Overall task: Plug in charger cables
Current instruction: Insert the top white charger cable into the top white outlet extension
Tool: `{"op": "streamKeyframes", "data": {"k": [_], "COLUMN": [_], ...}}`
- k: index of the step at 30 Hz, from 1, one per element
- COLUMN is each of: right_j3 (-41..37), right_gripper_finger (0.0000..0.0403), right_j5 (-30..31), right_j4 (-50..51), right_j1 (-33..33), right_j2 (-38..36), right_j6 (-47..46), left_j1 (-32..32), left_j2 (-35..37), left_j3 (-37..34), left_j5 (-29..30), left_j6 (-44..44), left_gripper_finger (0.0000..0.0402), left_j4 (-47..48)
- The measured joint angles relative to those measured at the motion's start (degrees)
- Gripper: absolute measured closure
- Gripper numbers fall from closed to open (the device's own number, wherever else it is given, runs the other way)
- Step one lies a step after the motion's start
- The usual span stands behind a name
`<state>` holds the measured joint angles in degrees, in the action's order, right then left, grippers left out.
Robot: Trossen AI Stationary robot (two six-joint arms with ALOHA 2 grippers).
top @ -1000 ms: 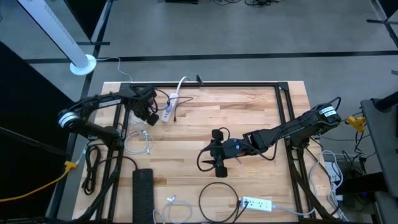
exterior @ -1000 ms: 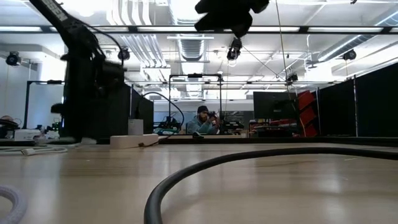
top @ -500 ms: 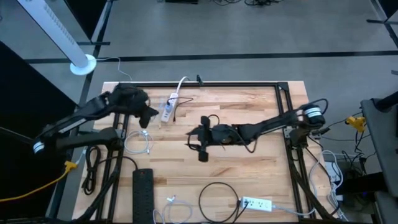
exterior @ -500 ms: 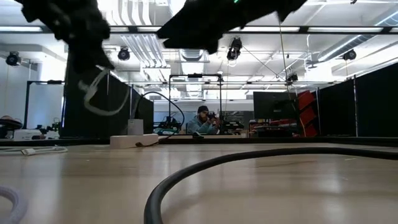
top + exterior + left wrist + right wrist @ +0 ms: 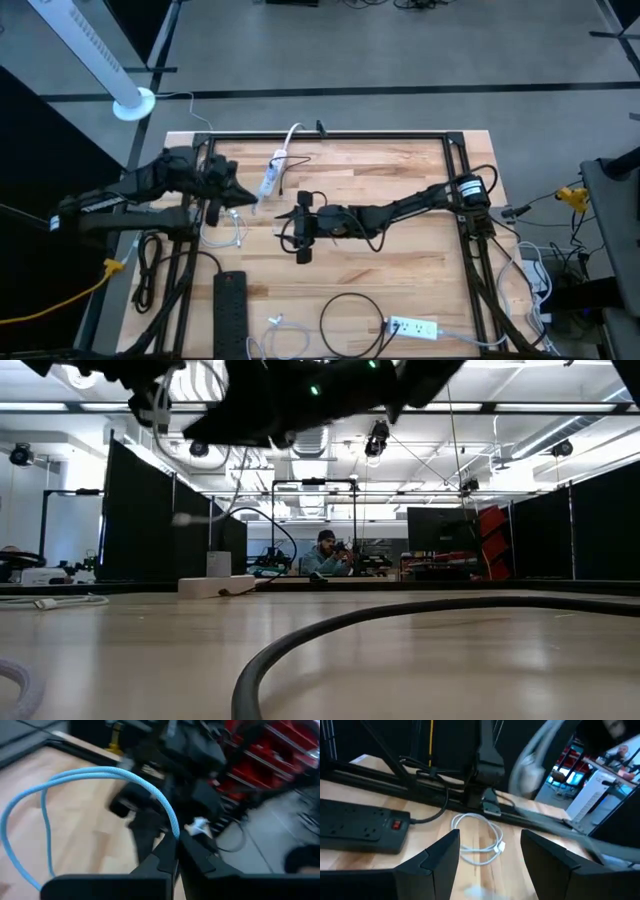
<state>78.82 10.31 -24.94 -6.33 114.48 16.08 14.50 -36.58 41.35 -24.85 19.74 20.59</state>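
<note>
The left tool pinches a thin, limp white cable near its plug; the right tool gapes, empty, close by.

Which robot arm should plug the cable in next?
Probably the left. Its gripper is shut on a white cable, close to the white power strip. The right gripper is open and empty.

pale matt wood table, visible grain
</note>
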Motion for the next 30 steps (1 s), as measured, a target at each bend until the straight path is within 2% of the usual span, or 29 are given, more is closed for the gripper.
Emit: {"op": "streamKeyframes", "data": {"k": [5,9,14,19,23,28,30], "right_j3": [4.4,6.1,6.4,6.6,6.6,6.6,6.6], "right_gripper_finger": [0.0209,0.0208,0.0208,0.0216,0.0259,0.0378,0.0388], "right_j5": [-0.1,-3.8,-4.8,-5.0,-4.9,-4.8,-4.4], "right_j4": [5.3,7.3,7.6,7.2,8.6,9.4,10.3], "right_j1": [0.1,0.1,-0.5,-1.3,-1.3,-1.3,-1.3], "right_j2": [-0.1,-0.2,-0.7,-1.3,-1.3,-1.3,-1.4], "right_j6": [0.5,-0.7,-1.1,-2.0,-4.1,-2.8,-2.3], "left_j1": [-7.8,-13.0,-16.0,-16.3,-16.3,-16.2,-16.2], "left_j2": [-2.2,-4.4,-6.6,-7.3,-7.5,-7.8,-7.7], "left_j3": [-1.7,-1.7,-1.7,-1.7,-1.7,-1.7,-1.7], "left_j5": [3.5,6.6,10.7,11.6,11.6,11.5,11.5], "left_j6": [1.9,1.7,1.6,1.4,0.3,0.3,0.3], "left_gripper_finger": [0.0402,0.0402,0.0402,0.0401,0.0401,0.0401,0.0399], "left_j4": [-7.6,-12.0,-12.6,-13.8,-14.2,-13.8,-13.2]}}
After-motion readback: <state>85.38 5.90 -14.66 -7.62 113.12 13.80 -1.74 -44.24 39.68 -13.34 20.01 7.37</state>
